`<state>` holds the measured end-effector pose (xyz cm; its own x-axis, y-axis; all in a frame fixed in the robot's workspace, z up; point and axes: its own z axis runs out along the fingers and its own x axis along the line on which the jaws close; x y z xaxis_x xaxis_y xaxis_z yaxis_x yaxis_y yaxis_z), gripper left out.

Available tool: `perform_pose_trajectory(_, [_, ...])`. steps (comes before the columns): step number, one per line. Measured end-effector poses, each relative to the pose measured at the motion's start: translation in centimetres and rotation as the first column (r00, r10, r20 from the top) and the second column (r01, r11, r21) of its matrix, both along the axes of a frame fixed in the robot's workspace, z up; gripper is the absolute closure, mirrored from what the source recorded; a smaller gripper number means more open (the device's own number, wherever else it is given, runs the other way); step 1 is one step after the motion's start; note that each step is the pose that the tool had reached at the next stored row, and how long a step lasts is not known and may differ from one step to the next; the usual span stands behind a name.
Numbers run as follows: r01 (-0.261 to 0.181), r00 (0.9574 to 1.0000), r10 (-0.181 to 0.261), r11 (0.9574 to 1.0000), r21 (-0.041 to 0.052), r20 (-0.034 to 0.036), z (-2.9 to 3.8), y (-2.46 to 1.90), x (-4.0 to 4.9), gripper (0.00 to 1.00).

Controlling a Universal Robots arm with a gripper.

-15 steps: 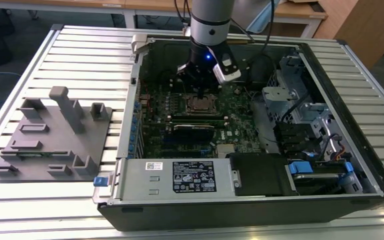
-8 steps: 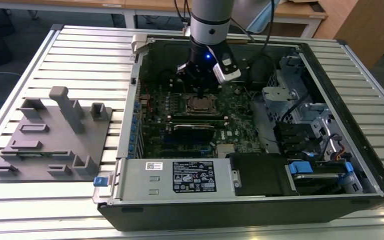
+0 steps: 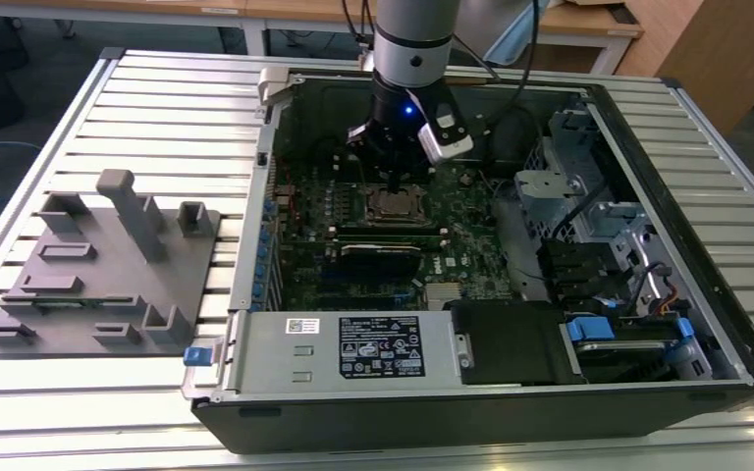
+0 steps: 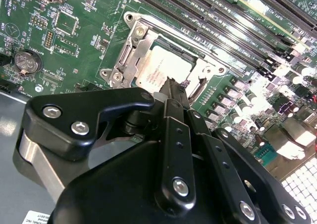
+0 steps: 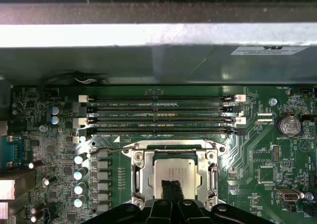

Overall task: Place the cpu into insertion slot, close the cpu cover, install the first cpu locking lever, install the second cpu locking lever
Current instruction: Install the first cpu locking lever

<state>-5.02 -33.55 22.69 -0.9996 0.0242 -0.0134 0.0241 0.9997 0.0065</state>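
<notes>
First wrist view, gripper (image 5: pixel 172 190) at cpu (image 5: pixel 176 170), perhaps touching

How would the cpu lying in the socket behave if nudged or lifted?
Probably stiff: the cpu is a flat, metal-topped square. Unlikely to roll or tip, lying flat inside the insertion slot. Its smooth top may slip under the gripper.

The hand (image 5: pixel 172 190), fingertips together, points at the cpu (image 5: pixel 174 170) lying in the insertion slot (image 5: pixel 140 179), beside four long memory slots (image 5: pixel 161 112).
</notes>
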Motion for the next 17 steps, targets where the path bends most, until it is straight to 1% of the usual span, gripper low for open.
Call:
perform_pose_trajectory(5, [0.000, 1.0000, 0.000, 1.0000, 0.0000, -0.0001, 0.00, 0.00, -0.19, 0.90])
perform_pose_trajectory(14, [0.000, 1.0000, 0.000, 1.0000, -0.0001, -0.0001, -0.01, -0.01, -0.96, 0.90])
perform_pose_trajectory(17, [0.000, 1.0000, 0.000, 1.0000, -0.0001, -0.0001, 0.00, -0.01, -0.98, 0.90])
